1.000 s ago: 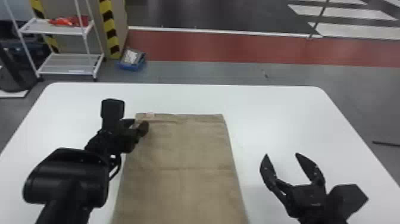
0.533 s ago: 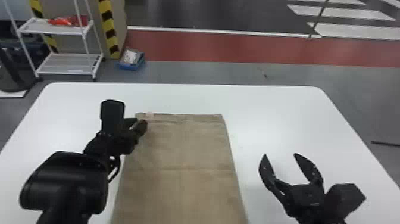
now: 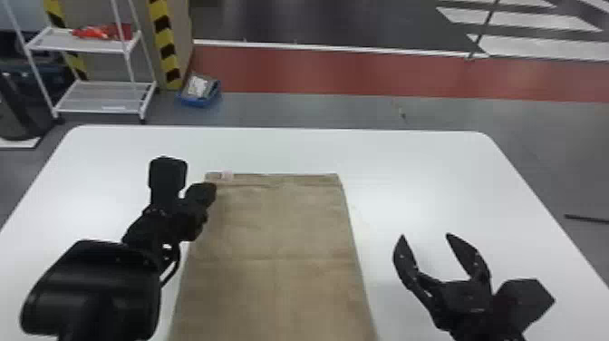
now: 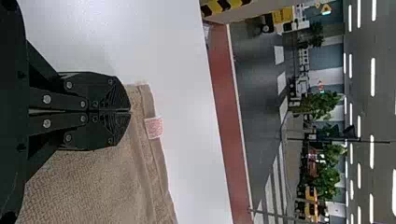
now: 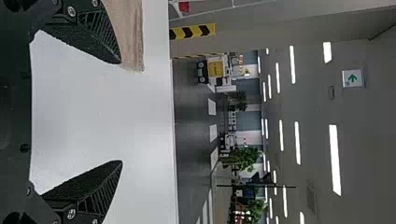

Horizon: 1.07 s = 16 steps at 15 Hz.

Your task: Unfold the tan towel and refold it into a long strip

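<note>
The tan towel lies flat on the white table, its small white and pink tag at the far left corner. At the towel's left edge near that corner is my left gripper. In the left wrist view the left gripper has its fingers pressed together at the towel's edge; whether cloth is pinched between them cannot be seen. To the right of the towel, my right gripper stands with fingers wide apart and nothing between them. In the right wrist view, the right gripper has the towel beyond one finger.
The white table extends around the towel on its far, left and right sides. Beyond its far edge, on the floor, stand a white shelf rack and a blue bin. A dark bar is on the floor at right.
The left arm's nearer part has shifted slightly left, while its gripper stays by the towel's corner. The towel and the right gripper hold nearly the same places.
</note>
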Tool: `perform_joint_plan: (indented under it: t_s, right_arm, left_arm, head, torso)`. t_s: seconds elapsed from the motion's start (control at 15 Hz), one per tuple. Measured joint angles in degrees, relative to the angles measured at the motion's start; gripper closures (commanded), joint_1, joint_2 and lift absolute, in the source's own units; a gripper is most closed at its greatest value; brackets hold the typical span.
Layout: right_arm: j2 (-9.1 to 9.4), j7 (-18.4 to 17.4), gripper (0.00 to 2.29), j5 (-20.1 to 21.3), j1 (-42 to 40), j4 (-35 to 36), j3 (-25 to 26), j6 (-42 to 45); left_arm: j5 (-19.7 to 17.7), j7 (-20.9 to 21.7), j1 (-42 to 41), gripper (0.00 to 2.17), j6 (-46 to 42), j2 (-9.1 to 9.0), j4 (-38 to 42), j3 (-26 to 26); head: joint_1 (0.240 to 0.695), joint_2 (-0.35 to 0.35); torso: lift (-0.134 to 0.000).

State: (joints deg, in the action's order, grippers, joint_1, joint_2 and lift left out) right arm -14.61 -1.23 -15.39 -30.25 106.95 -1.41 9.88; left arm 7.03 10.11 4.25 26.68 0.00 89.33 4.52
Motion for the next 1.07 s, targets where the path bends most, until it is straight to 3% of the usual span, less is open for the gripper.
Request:
perform_joint_plan:
  t_s: [0.2,0.4,0.6,0.73,0.8,0.87,0.93,1.07]
  right_arm:
    - [0.03,0.0,0.12,0.0,0.1,-0.1,0.0,0.0]
    - [0.16,0.0,0.12,0.0,0.1,-0.2,-0.2,0.1]
    - [0.27,0.0,0.12,0.0,0.2,-0.3,-0.2,0.2]
    - [0.20,0.0,0.12,0.0,0.2,-0.3,-0.2,0.2]
    - [0.16,0.0,0.12,0.0,0.2,-0.3,-0.2,0.2]
    - [0.11,0.0,0.12,0.0,0.2,-0.3,-0.2,0.2]
    - [0.05,0.0,0.12,-0.1,0.2,-0.3,-0.2,0.2]
    - [-0.12,0.0,0.12,-0.3,0.2,-0.3,0.0,0.3]
  left_arm:
    - [0.0,0.6,-4.8,2.15,0.1,0.00,8.7,0.3]
    - [-0.6,3.7,-13.1,2.15,0.6,0.00,22.6,2.5]
    - [-0.4,5.8,-22.9,2.15,1.1,0.02,37.2,7.6]
    - [-0.2,5.8,-28.8,2.10,1.2,1.62,46.0,12.3]
    - [0.1,6.2,-30.6,1.77,1.9,2.94,48.7,14.2]
    - [0.6,7.1,-32.4,1.07,3.7,4.62,51.3,16.5]
    - [0.9,7.7,-33.3,0.63,4.7,5.51,52.3,17.9]
    - [1.0,9.6,-34.6,0.27,5.4,6.98,53.1,20.3]
  head:
    - [0.695,-0.120]
    - [0.695,-0.147]
    - [0.695,-0.225]
    - [0.695,-0.273]
    - [0.695,-0.314]
    - [0.695,-0.337]
    - [0.695,-0.350]
    - [0.695,-0.350]
  torso:
    - [-0.123]
    - [-0.123]
    - [-0.123]
    - [-0.123]
    - [-0.123]
    - [-0.123]
    - [-0.123]
    - [-0.123]
